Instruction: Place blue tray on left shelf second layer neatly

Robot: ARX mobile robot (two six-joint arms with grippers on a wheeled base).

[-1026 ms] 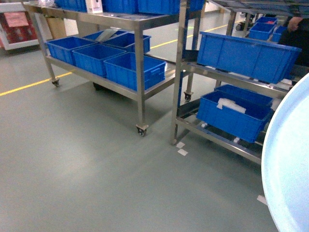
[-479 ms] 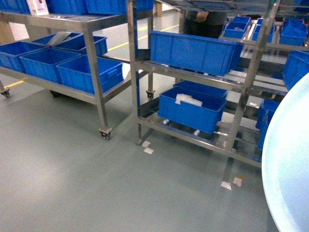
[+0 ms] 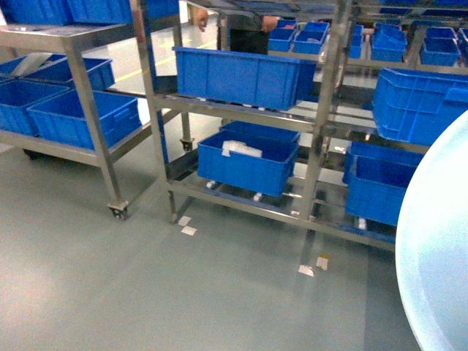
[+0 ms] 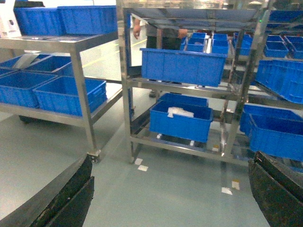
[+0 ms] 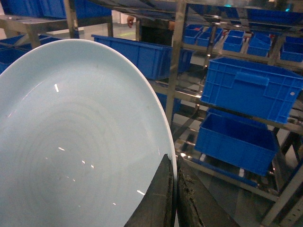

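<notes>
We carry the blue tray (image 5: 75,142) by its rim, the right gripper (image 5: 174,198) pinched shut on the edge, the dish tilted up at the right of the head view. The left gripper (image 4: 170,189) hangs spread wide, holding nothing. We should keep the pinch firm, since the smooth, glossy plastic could slip, and level it before sliding it onto the steel shelf rack (image 3: 322,131) among the ribbed blue crates (image 3: 241,73).
</notes>
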